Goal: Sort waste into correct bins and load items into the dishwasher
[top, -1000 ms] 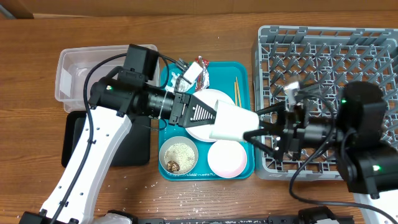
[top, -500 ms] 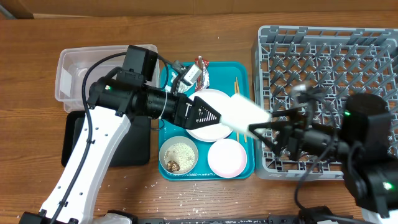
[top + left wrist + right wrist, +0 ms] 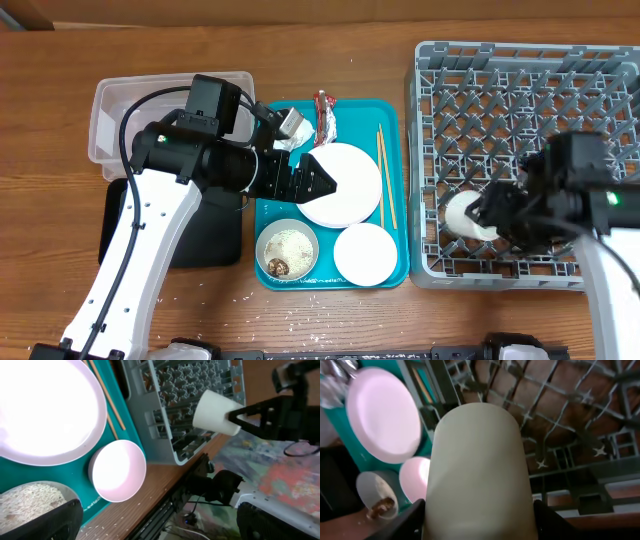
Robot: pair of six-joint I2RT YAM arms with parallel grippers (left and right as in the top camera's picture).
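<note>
My right gripper is shut on the small white cup, holding it on its side low over the front left of the grey dishwasher rack. In the right wrist view the cup fills the space between the fingers. My left gripper hangs open and empty over the pale plate on the teal tray. Chopsticks lie beside the plate. A pink bowl and a whitish bowl of rice scraps sit at the tray's front. The wrapper and tissue lie at its back.
The clear tub stands at the back left, with the black tray in front of it, partly under my left arm. Rice grains are scattered on the wood in front of the teal tray. The rack's upright pegs are below the cup.
The cup passed from my left gripper to my right. The left opened and drew back left over the plate. The right carried the cup rightward over the rack.
</note>
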